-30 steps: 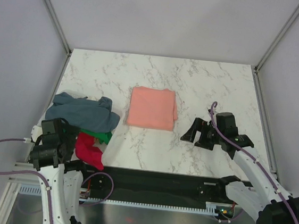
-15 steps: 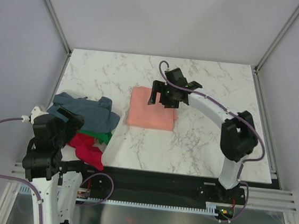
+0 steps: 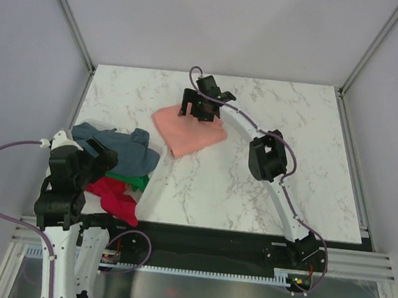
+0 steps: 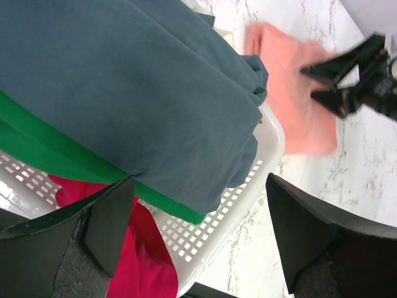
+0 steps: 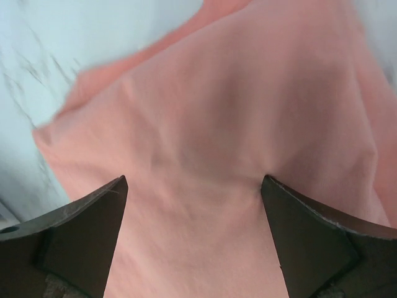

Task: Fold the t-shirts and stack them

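A folded salmon-pink t-shirt (image 3: 190, 132) lies skewed on the marble table (image 3: 293, 130); it fills the right wrist view (image 5: 205, 112) and shows in the left wrist view (image 4: 291, 99). My right gripper (image 3: 197, 109) (image 5: 193, 183) is open, with both fingertips pressed on the shirt near its far edge. A grey-blue t-shirt (image 3: 114, 147) (image 4: 142, 93) lies over a green one (image 3: 137, 182) (image 4: 43, 152) and a red one (image 3: 117, 197) (image 4: 142, 261) in a pile at the left. My left gripper (image 3: 102, 156) (image 4: 198, 186) is open and empty above that pile.
The pile sits in a white mesh basket (image 4: 248, 180) at the table's left near corner, with its rim (image 3: 149, 185) toward the middle. Grey walls with metal corner posts (image 3: 70, 21) close in the table. The black arm-base rail (image 3: 204, 238) runs along the near edge.
My right arm swung from the near right across to the pink shirt's far edge. The shirt has slid left and turned. My left gripper shifted slightly over the basket.
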`<action>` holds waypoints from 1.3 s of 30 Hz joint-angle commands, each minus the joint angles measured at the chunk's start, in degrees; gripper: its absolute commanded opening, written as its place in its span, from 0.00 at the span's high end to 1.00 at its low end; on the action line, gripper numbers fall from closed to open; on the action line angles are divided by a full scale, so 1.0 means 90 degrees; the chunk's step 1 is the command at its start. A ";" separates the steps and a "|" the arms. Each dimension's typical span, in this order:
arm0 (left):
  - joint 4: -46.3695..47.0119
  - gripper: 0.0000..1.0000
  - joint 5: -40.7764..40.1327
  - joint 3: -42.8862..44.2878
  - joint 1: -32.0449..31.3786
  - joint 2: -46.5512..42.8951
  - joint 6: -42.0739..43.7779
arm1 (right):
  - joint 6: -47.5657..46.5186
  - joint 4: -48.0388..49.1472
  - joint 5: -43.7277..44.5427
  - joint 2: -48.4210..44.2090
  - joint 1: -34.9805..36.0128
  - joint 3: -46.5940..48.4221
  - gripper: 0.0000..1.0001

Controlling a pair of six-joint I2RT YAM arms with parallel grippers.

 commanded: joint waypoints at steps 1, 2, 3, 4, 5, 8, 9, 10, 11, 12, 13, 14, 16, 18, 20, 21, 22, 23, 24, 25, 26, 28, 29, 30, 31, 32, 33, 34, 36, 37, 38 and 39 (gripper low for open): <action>0.0373 0.07 0.0257 -0.0020 0.0035 0.0061 0.0451 | 0.0179 0.0087 -0.0310 0.1669 -0.0054 0.1517 0.02; 0.0373 0.07 0.0257 -0.0020 0.0045 0.0051 0.0432 | 0.0335 0.0175 -0.0252 0.1845 -0.0093 0.1782 0.02; 0.0373 0.07 0.0228 -0.0030 0.0064 0.0070 0.0422 | 0.0674 0.0620 -0.0145 0.1896 -0.0142 0.1785 0.02; 0.0373 0.07 0.0237 -0.0030 0.0093 0.0119 0.0422 | 0.0891 0.0876 0.0011 0.1819 -0.0287 0.1601 0.02; 0.0383 0.07 0.0227 -0.0040 0.0113 0.0148 0.0412 | 0.1086 0.1072 0.0264 0.1586 -0.0376 0.1154 0.02; 0.0393 0.08 0.0286 -0.0030 0.0201 0.0285 0.0412 | 0.1780 0.1484 0.1017 0.1292 -0.0737 0.0711 0.02; 0.0422 0.08 0.0305 -0.0020 0.0201 0.0343 0.0403 | 0.2023 0.1494 0.1096 0.1262 -0.0825 0.0720 0.02; 0.0480 0.08 0.0421 -0.0020 0.0211 0.0373 0.0422 | 0.2074 0.1494 0.1222 0.1223 -0.0990 0.0691 0.02; 0.0597 0.08 0.0539 -0.0020 0.0201 0.0422 0.0441 | 0.2132 0.1494 0.1272 0.1106 -0.1069 0.0633 0.02; 0.0888 0.08 0.0675 0.0018 0.0191 0.0470 0.0442 | 0.2172 0.1494 0.1321 0.1028 -0.1128 0.0565 0.02; 0.0988 0.08 0.0899 0.0086 0.0182 0.0713 0.0364 | 0.2182 0.1533 0.1254 0.0940 -0.1245 0.0496 0.02; 0.1114 0.08 0.1007 0.0193 0.0172 0.0899 0.0325 | 0.2182 0.1494 0.1330 0.0765 -0.1284 0.0428 0.02; 0.1223 0.08 0.1029 0.0747 -0.0071 0.1754 0.0208 | 0.2124 0.1396 0.1458 0.0472 -0.1401 0.0165 0.02; 0.1233 0.08 0.0669 0.1595 -0.0770 0.2440 0.0236 | 0.2094 0.1571 0.1254 0.0081 -0.1547 -0.0226 0.02; 0.1175 0.06 -0.0200 0.2329 -0.1534 0.3510 0.0363 | 0.1968 0.1814 0.0787 -0.0328 -0.1646 -0.0557 0.02; 0.1087 0.06 -0.0347 0.2778 -0.1953 0.3885 0.0412 | 0.1880 0.2000 0.0629 -0.0485 -0.1675 -0.0685 0.02; 0.1077 0.05 -0.0223 0.3556 -0.2034 0.4218 0.0461 | 0.1782 0.2176 0.0347 -0.0632 -0.1743 -0.0792 0.02; 0.1164 0.03 -0.0009 0.3863 -0.2045 0.4927 0.0481 | 0.1598 0.2274 0.0180 -0.0885 -0.1782 -0.0813 0.02; 0.1184 0.04 0.0157 0.4495 -0.2045 0.5253 0.0519 | 0.1499 0.2352 -0.0305 -0.0984 -0.1831 -0.0774 0.02; 0.1174 0.04 0.0401 0.4791 -0.2045 0.5623 0.0549 | 0.1421 0.2392 -0.0551 -0.1072 -0.1928 -0.0706 0.02; 0.1281 0.04 0.0529 0.5046 -0.2045 0.5908 0.0568 | 0.1372 0.2344 -0.0824 -0.1237 -0.1978 -0.0541 0.02; 0.1534 0.04 0.1054 0.5642 -0.2045 0.6738 0.0859 | 0.1274 0.2334 -0.1440 -0.1462 -0.2173 -0.0510 0.02; 0.1893 0.04 0.1270 0.5769 -0.2045 0.6982 0.0987 | 0.1245 0.2247 -0.1568 -0.1744 -0.2251 -0.0617 0.02; 0.2003 0.04 0.1436 0.6090 -0.2045 0.7555 0.1134 | 0.1196 0.2207 -0.1666 -0.1940 -0.2368 -0.0763 0.02; 0.2091 0.03 0.1622 0.6277 -0.2045 0.7822 0.1338 | 0.1186 0.2197 -0.1860 -0.2435 -0.2427 -0.1306 0.02; 0.2256 0.03 0.1643 0.6443 -0.2035 0.8143 0.1417 | 0.1157 0.2207 -0.1920 -0.2730 -0.2456 -0.1649 0.02; 0.2345 0.03 0.1701 0.6735 -0.2035 0.8669 0.1573 | 0.1002 0.2207 -0.1979 -0.3042 -0.2466 -0.2040 0.02; 0.2443 0.03 0.1760 0.6921 -0.2035 0.8983 0.1594 | 0.0971 0.2216 -0.2009 -0.3384 -0.2457 -0.2488 0.02; 0.2735 0.03 0.2013 0.7418 -0.2026 0.9540 0.1633 | 0.0951 0.2684 -0.2135 -0.4516 -0.2437 -0.4147 0.02; 0.2785 0.03 0.2092 0.7634 -0.2026 1.0181 0.1614 | 0.0951 0.2859 -0.2155 -0.4926 -0.2418 -0.5303 0.02; 0.2834 0.06 0.2131 0.7868 -0.2016 1.0458 0.1585 | 0.0903 0.3122 -0.2126 -0.5723 -0.2389 -0.5827 0.02; 0.2902 0.09 0.2344 0.8305 -0.2016 1.0800 0.1575 | 0.0854 0.3173 -0.2078 -0.6098 -0.2311 -0.6316 0.02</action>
